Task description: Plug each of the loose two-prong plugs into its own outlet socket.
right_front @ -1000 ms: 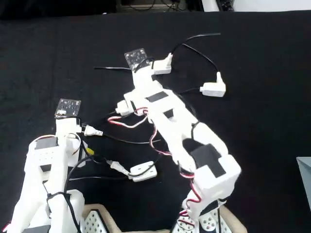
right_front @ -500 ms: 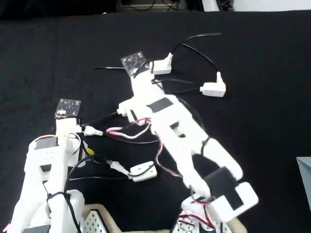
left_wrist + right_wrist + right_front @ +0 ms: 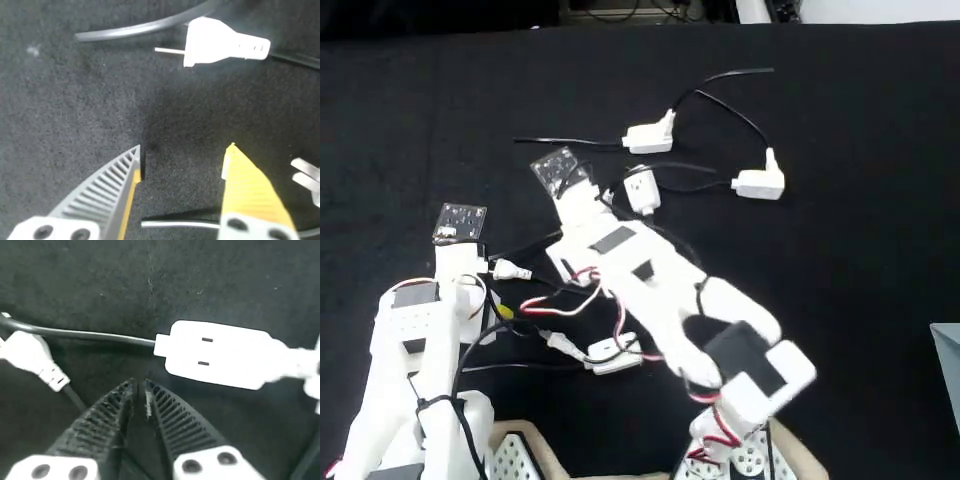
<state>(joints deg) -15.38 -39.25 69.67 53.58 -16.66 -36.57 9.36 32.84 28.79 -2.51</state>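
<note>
Two white robot arms stand over a black desk (image 3: 860, 300) strewn with white plugs, sockets and black cords.

The left pincer (image 3: 183, 150) hangs partly open above bare desk, gripping nothing. Just beyond its fingertips lies a loose two-prong plug (image 3: 220, 46). Its long axis runs crosswise to the pincer's reach, with the prongs out one end and the cord (image 3: 295, 52) out the other. In the overhead view this is probably the plug at middle left, beside the left arm's wrist, with its prongs aimed toward the left arm.

The right pincer (image 3: 140, 384) is pressed together and empty. Its tips are near an outlet socket (image 3: 225, 355) lying flat, with its two slots turned toward the camera.

A second plug (image 3: 563, 345) lies at lower centre, just beside the near socket (image 3: 615, 352) and pointing away from it. Whether they touch cannot be told.

The upper socket (image 3: 650, 135) and the right-hand socket (image 3: 758, 182) lie at upper centre, well apart from both plugs.

The plug looks light and rigid. Its smooth moulded plastic could slip, and its thin prongs would bend under a careless squeeze. The springy cord may tug it round. The best hold is probably across the flat sides of the body, behind the prongs, so that they stay free.
</note>
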